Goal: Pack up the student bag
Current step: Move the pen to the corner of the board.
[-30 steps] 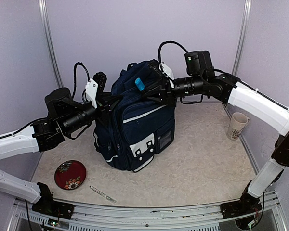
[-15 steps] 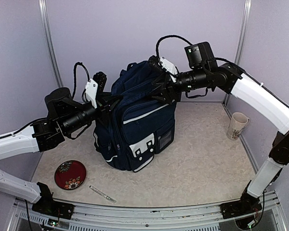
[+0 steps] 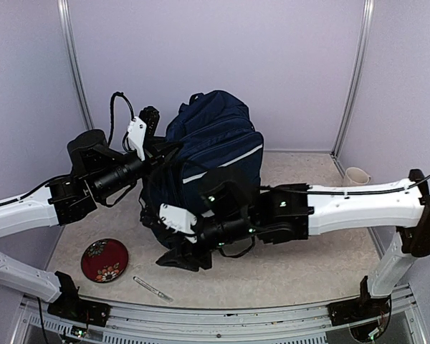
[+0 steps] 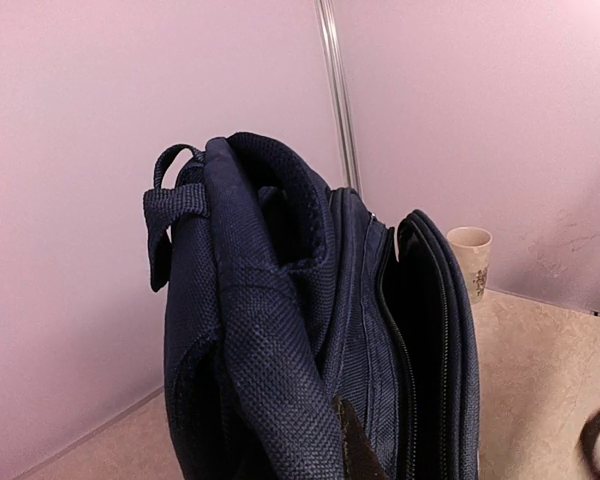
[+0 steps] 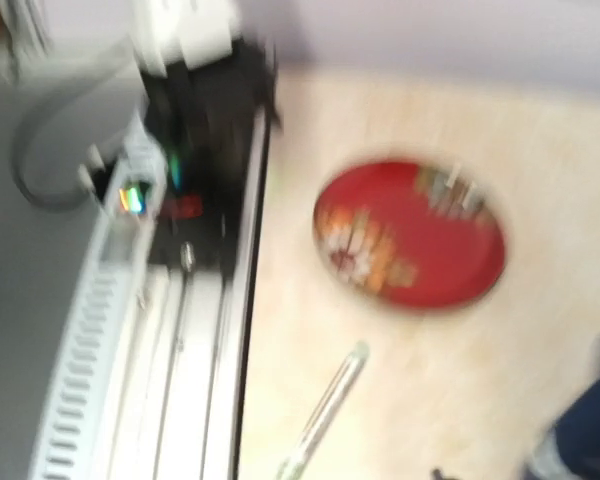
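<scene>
The student bag (image 3: pixel 215 143) stands upright mid-table, navy with a thin white stripe. My left gripper (image 3: pixel 165 149) is shut on the fabric at its upper left edge. In the left wrist view the student bag (image 4: pixel 260 330) fills the middle of the frame, with an open zipped compartment (image 4: pixel 425 330) dark inside. My right gripper (image 3: pixel 180 259) hangs low over the table in front of the bag's base, hiding the bag's lower front. Its jaws are too dark and blurred to read, and nothing shows in them. The right wrist view is motion-blurred.
A red patterned plate (image 3: pixel 104 259) lies front left, also visible as the plate (image 5: pixel 410 235) in the right wrist view. A pen (image 3: pixel 152 289) lies near the front rail, seen as the pen (image 5: pixel 325 415) from the right wrist. A mug (image 3: pixel 357 175) stands at the right wall.
The right gripper held a blue object over the bag's top, then had nothing. The arm then swung down in front of the bag, low over the table. The left arm stayed put.
</scene>
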`<state>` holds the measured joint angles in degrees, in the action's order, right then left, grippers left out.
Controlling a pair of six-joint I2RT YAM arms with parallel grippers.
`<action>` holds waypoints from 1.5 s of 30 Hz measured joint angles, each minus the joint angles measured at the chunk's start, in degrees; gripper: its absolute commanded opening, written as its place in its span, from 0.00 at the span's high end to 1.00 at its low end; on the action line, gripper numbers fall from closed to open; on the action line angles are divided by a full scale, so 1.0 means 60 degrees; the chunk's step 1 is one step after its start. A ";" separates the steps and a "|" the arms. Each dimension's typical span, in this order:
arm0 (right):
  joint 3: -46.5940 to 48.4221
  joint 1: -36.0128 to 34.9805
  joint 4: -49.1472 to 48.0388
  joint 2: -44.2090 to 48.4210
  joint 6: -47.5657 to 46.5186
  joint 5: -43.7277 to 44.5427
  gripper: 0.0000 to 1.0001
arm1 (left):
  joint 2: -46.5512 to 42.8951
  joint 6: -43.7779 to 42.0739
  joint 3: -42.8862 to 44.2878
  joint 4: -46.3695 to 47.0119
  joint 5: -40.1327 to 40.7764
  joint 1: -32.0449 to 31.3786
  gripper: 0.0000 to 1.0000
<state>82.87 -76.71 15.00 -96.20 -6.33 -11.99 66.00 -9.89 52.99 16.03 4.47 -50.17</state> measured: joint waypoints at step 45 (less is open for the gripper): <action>-0.0459 -0.0386 0.4586 -0.3275 0.2160 0.1807 0.93 | -0.0026 0.0069 0.0000 -0.0040 -0.0168 0.0109 1.00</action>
<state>80.12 -79.02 42.52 -115.85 6.63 -1.15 65.84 -9.47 52.99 15.79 3.46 -49.52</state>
